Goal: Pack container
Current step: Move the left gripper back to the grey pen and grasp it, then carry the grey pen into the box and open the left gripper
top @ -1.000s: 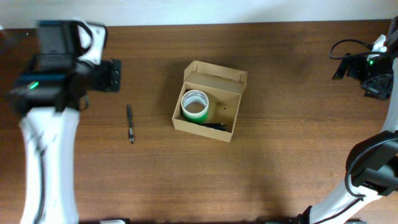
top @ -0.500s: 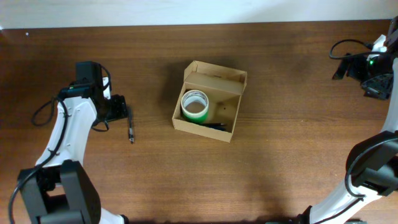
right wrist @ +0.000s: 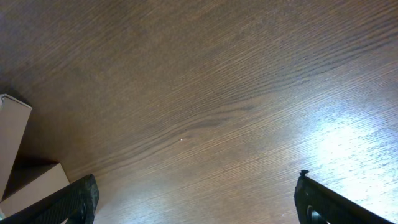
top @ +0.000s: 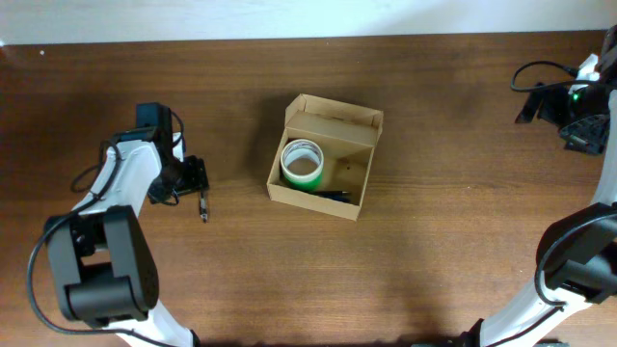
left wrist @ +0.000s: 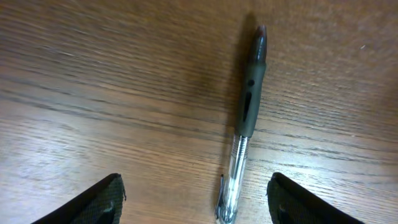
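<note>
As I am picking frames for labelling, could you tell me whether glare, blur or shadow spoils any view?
Right wrist view: a bright glare patch lies on the table at lower right. Left wrist view: the pen and wood grain are sharp, with no glare. Overhead view: evenly lit and unblurred; the container interior is slightly shaded.

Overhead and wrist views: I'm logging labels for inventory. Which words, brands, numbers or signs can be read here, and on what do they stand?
None can be read.
The box is plain brown, with no print in view.
The tape roll shows no lettering.
The pen shows no legible marking in the left wrist view, and it is too small to check from overhead.
</note>
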Controlling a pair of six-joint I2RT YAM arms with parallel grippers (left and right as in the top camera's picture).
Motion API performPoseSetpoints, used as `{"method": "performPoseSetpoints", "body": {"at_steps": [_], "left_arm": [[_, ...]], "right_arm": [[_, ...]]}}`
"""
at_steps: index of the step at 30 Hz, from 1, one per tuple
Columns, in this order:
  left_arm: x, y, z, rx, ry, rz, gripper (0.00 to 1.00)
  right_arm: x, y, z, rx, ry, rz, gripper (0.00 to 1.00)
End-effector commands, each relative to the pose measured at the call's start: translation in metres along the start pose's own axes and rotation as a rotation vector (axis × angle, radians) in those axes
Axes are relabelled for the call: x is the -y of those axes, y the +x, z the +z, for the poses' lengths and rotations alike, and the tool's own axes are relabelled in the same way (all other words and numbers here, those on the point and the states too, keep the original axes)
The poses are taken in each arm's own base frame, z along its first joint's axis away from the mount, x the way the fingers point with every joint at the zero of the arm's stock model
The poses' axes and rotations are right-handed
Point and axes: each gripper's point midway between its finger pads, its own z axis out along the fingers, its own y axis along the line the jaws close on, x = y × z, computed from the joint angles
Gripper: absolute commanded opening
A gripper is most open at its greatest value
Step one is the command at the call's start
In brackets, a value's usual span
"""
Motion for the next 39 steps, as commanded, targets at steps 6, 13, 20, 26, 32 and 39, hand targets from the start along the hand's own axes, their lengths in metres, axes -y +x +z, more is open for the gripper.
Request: {"method": "performPoseSetpoints", "body": {"at_steps": [6,13,20,26,32,39], "left_arm": [[0.020,0.015,0.031,-0.087,0.006,0.047,0.73],[0.020,0.022,0.048,-0.132,0.000,0.049,0.59],[0.021,0.019,0.048,-0.119,0.002,0.049,0.46],[0.022,0.012,0.049,-0.090,0.008,0.049,0.31],[0.023,0.006,0.049,-0.070,0.011,0.049,0.15],[0.029,0.000,0.042,-0.062,0.040,0.049,0.02]], "right_arm": [[-0.003,0.001,0.002,-0.005,-0.005,0.000,0.99],[-0.003,0.001,0.002,-0.005,-0.005,0.000,0.99],[-0.003,0.001,0.002,-0.005,-0.005,0.000,0.99],[-0.003,0.001,0.002,-0.005,-0.005,0.000,0.99],[-0.003,0.001,0.002,-0.005,-0.005,0.000,0.99],[-0.003,0.001,0.002,-0.005,-0.005,0.000,0.99]]}}
